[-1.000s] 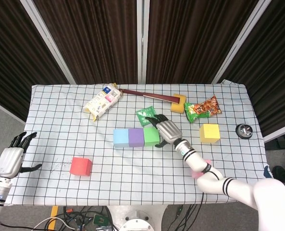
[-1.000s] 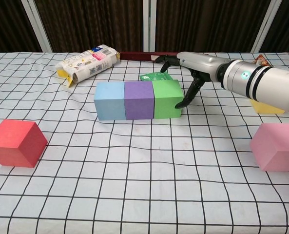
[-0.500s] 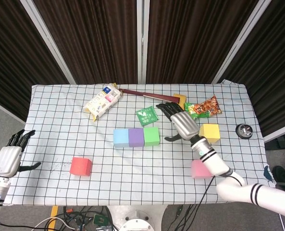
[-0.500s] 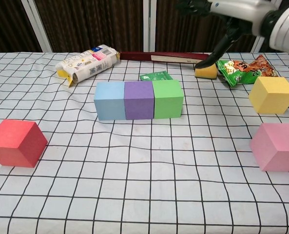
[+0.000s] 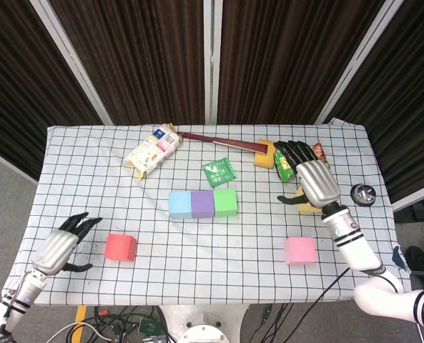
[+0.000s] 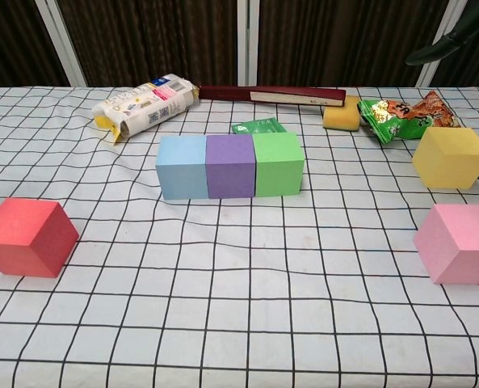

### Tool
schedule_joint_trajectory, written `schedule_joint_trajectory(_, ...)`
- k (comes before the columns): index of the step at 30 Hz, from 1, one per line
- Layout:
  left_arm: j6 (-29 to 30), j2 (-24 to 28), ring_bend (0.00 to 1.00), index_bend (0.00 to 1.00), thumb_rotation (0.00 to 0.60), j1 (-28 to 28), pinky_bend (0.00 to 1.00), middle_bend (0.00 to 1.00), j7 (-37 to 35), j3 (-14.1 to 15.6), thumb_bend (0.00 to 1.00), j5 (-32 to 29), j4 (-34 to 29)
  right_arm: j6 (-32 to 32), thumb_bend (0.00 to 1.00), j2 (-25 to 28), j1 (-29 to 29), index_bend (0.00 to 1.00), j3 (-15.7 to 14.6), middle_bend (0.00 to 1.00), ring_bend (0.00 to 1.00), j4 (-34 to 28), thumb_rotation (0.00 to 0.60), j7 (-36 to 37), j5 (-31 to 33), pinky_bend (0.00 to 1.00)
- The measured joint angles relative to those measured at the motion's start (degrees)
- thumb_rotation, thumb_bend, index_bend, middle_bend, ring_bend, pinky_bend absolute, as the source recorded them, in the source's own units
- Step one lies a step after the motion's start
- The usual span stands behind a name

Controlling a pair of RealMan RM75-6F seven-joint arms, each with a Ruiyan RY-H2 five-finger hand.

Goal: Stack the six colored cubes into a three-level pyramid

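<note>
Base: blue cube point(image 5: 179, 204), purple cube point(image 5: 202, 204), green cube point(image 5: 225, 201) touching in a row.
My right hand point(image 5: 313, 181): spread, empty, over yellow cube point(image 6: 451, 158).
My left hand point(image 5: 58, 246): empty, fingers apart.
Next: grasp red with my left hand, I judge.

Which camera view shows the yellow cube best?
The chest view: the yellow cube stands fully visible there, with nothing in front. In the head view the right robot hand hangs over it, so only slivers of the cube show.
</note>
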Motion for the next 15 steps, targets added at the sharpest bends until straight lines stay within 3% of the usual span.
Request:
schedule_joint_trajectory(6,-4.0,-2.1,0.01,0.07,0.600,-2.9,0.10,0.17,-3.2,0.8,0.01,0.5,2.0,2.5,0.00,0.1,-1.4,0.00,-0.5,0.07,0.00,2.1,0.600,3.5,-3.0,0.00)
schedule_joint_trajectory(15,-5.1,-6.7,0.01,0.07,0.600,-4.3,0.10,0.26,-6.7,0.7,0.01,-0.8,5.3,2.7,0.00,-0.7,-2.4,0.00,-1.3,0.07,0.00,5.1,0.600,5.2,-3.1,0.00)
